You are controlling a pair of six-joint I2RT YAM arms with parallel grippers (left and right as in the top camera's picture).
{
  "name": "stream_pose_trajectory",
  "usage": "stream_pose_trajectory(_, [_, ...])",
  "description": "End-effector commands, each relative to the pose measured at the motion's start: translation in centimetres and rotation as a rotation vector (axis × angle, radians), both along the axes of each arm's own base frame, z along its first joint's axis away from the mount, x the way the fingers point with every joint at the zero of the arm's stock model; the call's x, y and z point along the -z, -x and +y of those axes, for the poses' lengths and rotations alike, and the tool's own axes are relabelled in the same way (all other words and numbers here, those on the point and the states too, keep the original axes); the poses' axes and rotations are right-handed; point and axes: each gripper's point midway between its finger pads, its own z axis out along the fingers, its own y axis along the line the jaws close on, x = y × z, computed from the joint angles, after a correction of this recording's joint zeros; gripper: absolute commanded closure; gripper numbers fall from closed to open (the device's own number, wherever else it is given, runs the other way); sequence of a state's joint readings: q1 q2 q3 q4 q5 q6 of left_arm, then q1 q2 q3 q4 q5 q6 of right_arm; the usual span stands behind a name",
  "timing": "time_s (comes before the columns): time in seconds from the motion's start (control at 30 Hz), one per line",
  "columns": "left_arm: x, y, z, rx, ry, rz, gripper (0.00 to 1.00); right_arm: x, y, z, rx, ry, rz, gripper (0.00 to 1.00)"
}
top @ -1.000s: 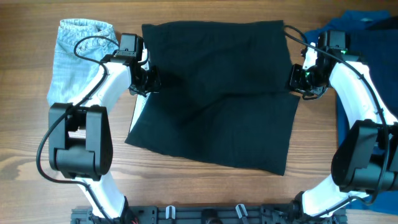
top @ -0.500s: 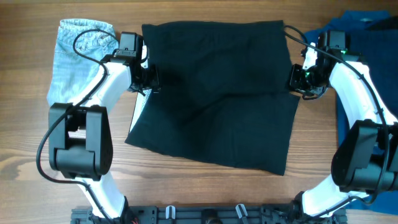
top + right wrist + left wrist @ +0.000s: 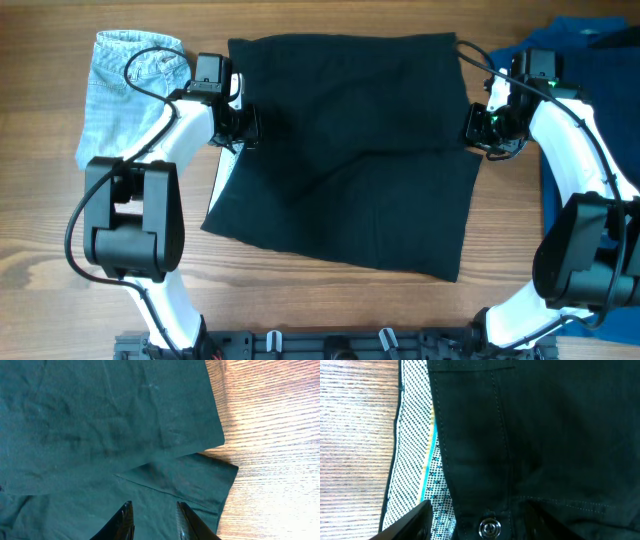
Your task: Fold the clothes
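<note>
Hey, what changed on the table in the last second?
The left pincer opened wider over the waistband of the black shorts, apparently getting ready to grip it. The elbow of the left arm shifted slightly toward the shorts. The right pincer, the shorts, the denim and the blue garment stayed put.

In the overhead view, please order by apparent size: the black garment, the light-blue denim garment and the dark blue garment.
1. black garment: clearly the largest.
2 or 3. light-blue denim garment and dark blue garment: I cannot rank them; the picture edge cuts off the dark blue one, so its full size is hidden.
</note>
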State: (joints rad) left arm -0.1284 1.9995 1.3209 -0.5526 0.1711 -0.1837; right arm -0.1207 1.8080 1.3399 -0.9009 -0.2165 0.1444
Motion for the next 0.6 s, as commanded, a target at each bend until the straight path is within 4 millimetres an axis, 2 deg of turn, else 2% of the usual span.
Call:
stream_pose_trajectory(0.0, [1.0, 0.5, -0.4, 0.030, 0.011, 0.021, 0.41, -0.7, -0.3, -0.1, -0.011, 0.011, -0.024, 0.72])
stream_pose_trajectory(0.2, [2.5, 0.8, -0.3, 0.029, 0.008, 0.051, 0.41, -0.7, -0.3, -0.1, -0.012, 0.011, -0.024, 0.72])
stream_pose_trajectory(0.4, [2.1, 1.0, -1.8, 0.054, 0.095, 0.059, 0.41, -0.6, -0.3, -0.1, -0.011, 0.011, -0.024, 0.71])
stream_pose_trajectory(0.57, [1.3, 0.8, -1.9, 0.056, 0.100, 0.042, 0.41, -0.7, -0.3, -0.2, -0.012, 0.012, -0.025, 0.71])
